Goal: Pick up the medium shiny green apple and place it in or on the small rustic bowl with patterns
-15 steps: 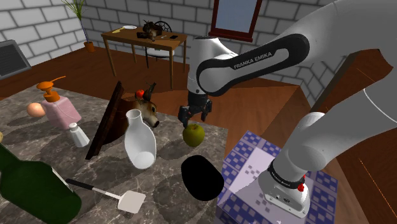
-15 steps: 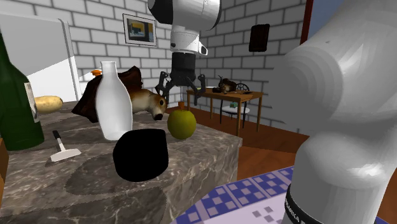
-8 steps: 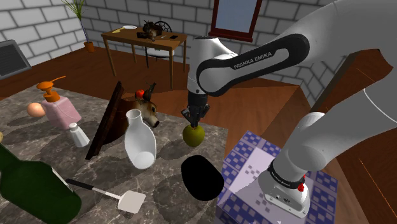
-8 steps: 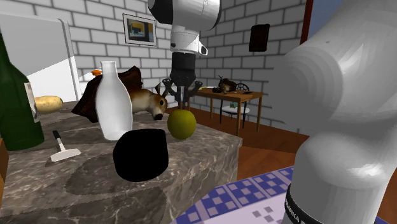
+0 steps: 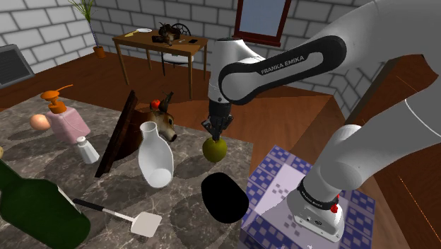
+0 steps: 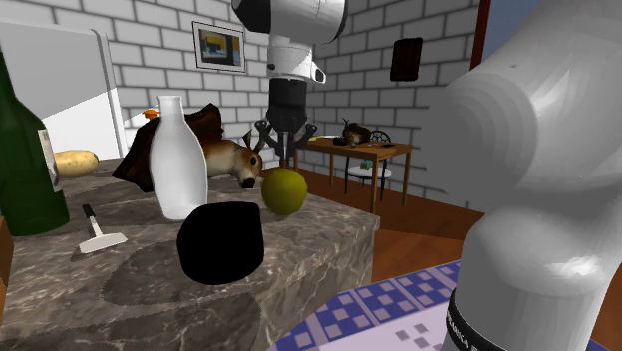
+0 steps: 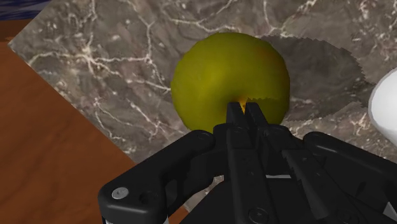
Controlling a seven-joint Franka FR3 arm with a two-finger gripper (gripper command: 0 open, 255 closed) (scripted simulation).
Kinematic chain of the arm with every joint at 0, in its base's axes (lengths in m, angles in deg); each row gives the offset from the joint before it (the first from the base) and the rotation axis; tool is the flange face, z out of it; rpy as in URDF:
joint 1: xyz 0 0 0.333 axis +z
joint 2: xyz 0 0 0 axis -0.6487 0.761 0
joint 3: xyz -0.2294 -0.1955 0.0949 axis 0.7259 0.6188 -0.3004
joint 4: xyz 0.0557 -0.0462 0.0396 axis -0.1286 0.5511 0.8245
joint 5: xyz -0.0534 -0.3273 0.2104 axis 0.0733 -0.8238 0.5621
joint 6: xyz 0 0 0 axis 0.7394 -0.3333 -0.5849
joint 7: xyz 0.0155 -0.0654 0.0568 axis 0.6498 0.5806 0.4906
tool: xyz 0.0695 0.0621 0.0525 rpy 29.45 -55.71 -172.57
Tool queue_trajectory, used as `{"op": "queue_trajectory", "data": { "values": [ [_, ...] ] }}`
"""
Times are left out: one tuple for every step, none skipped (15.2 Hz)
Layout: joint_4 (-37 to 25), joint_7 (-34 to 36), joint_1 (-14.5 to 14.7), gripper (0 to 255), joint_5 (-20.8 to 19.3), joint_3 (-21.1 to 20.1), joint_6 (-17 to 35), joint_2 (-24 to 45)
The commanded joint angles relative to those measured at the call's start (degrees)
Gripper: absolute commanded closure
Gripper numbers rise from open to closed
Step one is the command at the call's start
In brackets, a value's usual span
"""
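The bowl (image 5: 225,198) was a solid black shape, its inside unreadable. At its 12 o'clock in the shoulder view was the apple (image 5: 215,151), with the gripper (image 5: 214,134) nearly closed, pinching its top.

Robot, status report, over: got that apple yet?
Gripper jaws shut on the stem. Yellow-green apple near the counter edge, lift unclear. Black bowl nearby; white vase beside the path.

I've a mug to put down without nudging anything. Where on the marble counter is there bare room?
The marble counter is bare between the white-bladed spatula, the white vase and the black rounded bowl, and again between the pink soap dispenser and the dark green bottle. It is crowded around the vase, the deer-head plaque and the yellow-green apple.
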Motion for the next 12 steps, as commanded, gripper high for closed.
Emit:
{"op": "queue_trajectory", "data": {
  "values": [
    [-0.9, 0.1, 0.0, 255, -0.1, 0.2, -1.5, -0.6],
    [-1.4, 0.1, -0.1, 255, -0.2, 0.3, -2.4, -1.0],
    [-1.9, 0.2, -0.1, 255, -0.2, 0.4, -3.2, -1.4],
    [-2.4, 0.2, -0.1, 255, -0.3, 0.5, -4.1, -1.7],
    [-2.9, 0.3, -0.1, 255, -0.3, 0.6, -4.9, -2.0],
    [-3.5, 0.3, -0.1, 255, -0.4, 0.7, -5.8, -2.3],
    [-4.0, 0.4, -0.1, 255, -0.5, 0.8, -6.6, -2.6],
    [-4.6, 0.4, -0.2, 255, -0.5, 1.0, -7.5, -2.9],
    [-5.2, 0.5, -0.2, 255, -0.6, 1.1, -8.3, -3.1],
    [-5.8, 0.5, -0.2, 255, -0.6, 1.2, -9.1, -3.4],
    [-6.4, 0.6, -0.2, 255, -0.7, 1.3, -9.9, -3.6],
    [-7.0, 0.7, -0.2, 255, -0.8, 1.4, -10.7, -3.8]
  ]
}}
